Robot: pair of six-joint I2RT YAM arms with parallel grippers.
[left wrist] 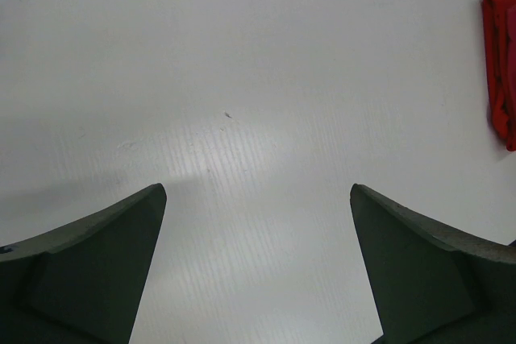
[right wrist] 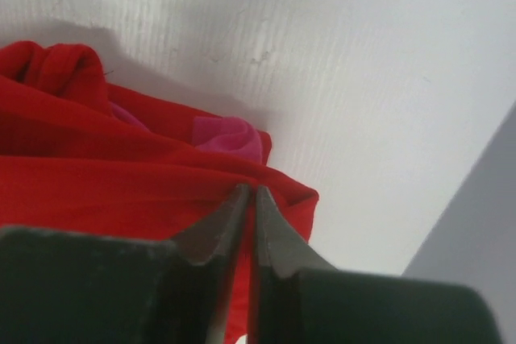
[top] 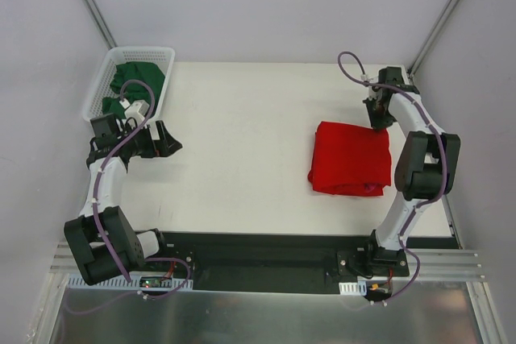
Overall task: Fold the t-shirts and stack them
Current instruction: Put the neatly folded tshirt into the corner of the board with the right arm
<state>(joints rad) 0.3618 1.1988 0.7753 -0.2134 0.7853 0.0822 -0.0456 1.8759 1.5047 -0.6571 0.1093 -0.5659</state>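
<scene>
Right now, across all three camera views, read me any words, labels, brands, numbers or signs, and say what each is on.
None can be read in any view.
On the red t-shirt: plain cloth, no print showing.
On the white basket and the green t-shirts in it: no marking showing.
On the small white piece by the right arm's base: too small to tell.
</scene>
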